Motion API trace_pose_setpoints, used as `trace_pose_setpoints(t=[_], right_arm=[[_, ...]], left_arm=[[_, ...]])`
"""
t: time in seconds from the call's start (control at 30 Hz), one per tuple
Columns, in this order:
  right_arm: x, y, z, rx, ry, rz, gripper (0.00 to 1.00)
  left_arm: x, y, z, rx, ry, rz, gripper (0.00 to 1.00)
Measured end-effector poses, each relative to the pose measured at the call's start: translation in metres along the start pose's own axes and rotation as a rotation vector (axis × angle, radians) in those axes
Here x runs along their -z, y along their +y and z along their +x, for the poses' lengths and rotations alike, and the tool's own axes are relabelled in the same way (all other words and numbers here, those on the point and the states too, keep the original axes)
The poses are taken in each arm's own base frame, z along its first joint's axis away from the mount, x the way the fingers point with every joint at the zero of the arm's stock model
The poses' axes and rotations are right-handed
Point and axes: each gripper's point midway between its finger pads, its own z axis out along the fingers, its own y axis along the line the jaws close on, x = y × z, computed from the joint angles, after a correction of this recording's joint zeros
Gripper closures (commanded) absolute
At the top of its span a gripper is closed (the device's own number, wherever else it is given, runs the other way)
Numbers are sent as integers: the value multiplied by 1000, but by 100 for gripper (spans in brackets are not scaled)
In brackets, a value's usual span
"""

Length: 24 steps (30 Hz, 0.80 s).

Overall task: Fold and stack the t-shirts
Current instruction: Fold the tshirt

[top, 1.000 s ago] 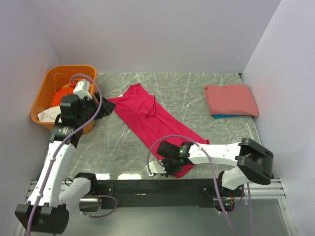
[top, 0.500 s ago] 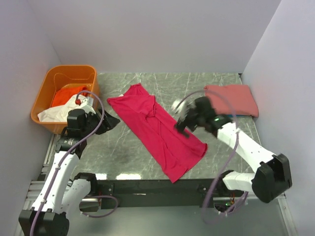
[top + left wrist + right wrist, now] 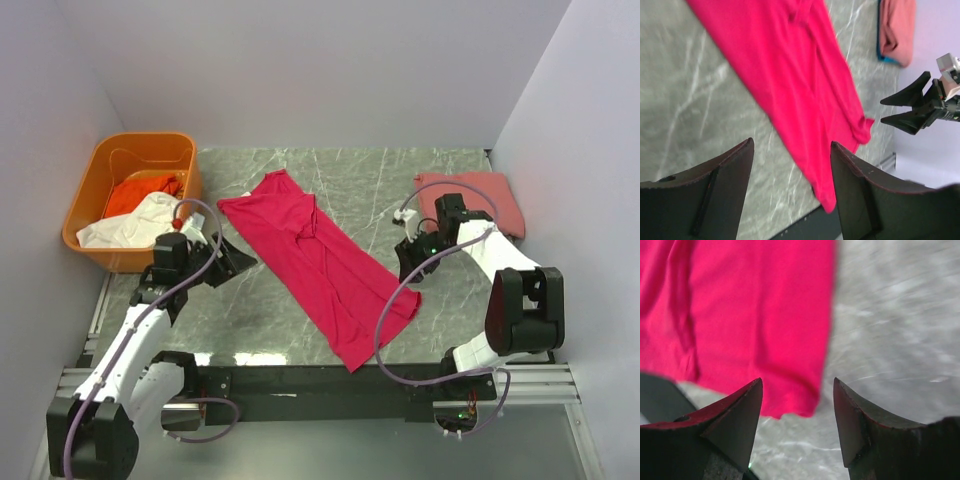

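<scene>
A large crimson-pink t-shirt (image 3: 320,260) lies spread in a diagonal strip across the marble table. It also shows in the left wrist view (image 3: 800,85) and the right wrist view (image 3: 740,315). My left gripper (image 3: 238,262) is open and empty, just left of the shirt's upper part (image 3: 791,145). My right gripper (image 3: 405,262) is open and empty, just right of the shirt's lower right edge (image 3: 797,382). A folded salmon-pink t-shirt (image 3: 485,195) lies at the back right, with a blue one's edge (image 3: 880,47) under it. Orange (image 3: 140,192) and white (image 3: 130,225) shirts sit in the tub.
A rigid orange plastic tub (image 3: 100,160) stands at the back left, close behind my left arm. White walls close in the table on three sides. The black rail (image 3: 300,378) with the arm bases runs along the near edge.
My right gripper has let go of the shirt's near end and swung up and right, close to the salmon shirt. My left gripper has come down from the tub, beside the crimson shirt.
</scene>
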Motion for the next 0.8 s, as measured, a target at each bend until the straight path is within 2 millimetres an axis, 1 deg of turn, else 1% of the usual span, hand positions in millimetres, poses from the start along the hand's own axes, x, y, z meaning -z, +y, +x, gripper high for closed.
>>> trace_pose_setpoints(t=[0.03, 0.13, 0.2, 0.3, 0.37, 0.47, 0.5, 0.6, 0.67, 0.8], right_arm=[[0, 3, 4, 7, 12, -14, 37], [-8, 16, 26, 33, 68, -57, 37], [-15, 27, 43, 49, 113, -84, 37], [-20, 38, 56, 74, 157, -99, 38], [-21, 41, 59, 89, 172, -99, 39], [-22, 40, 60, 97, 178, -91, 47], [-23, 40, 61, 101, 181, -88, 53], [-22, 41, 60, 120, 188, -75, 59], [-22, 43, 58, 142, 186, -67, 61], [-18, 50, 56, 184, 180, -42, 69]], left_arm=[[-3, 3, 7, 11, 22, -1, 32], [-10, 8, 26, 32, 84, -5, 33], [-12, 6, 32, 26, 106, 2, 32], [-13, 1, 35, 13, 115, 16, 32], [-13, 1, 36, 12, 117, 19, 32], [-13, 0, 36, 11, 117, 20, 32], [-13, 0, 36, 11, 117, 21, 33], [-13, 0, 36, 10, 115, 22, 32], [-13, 1, 36, 10, 115, 22, 32], [-13, 1, 37, 10, 116, 22, 32]])
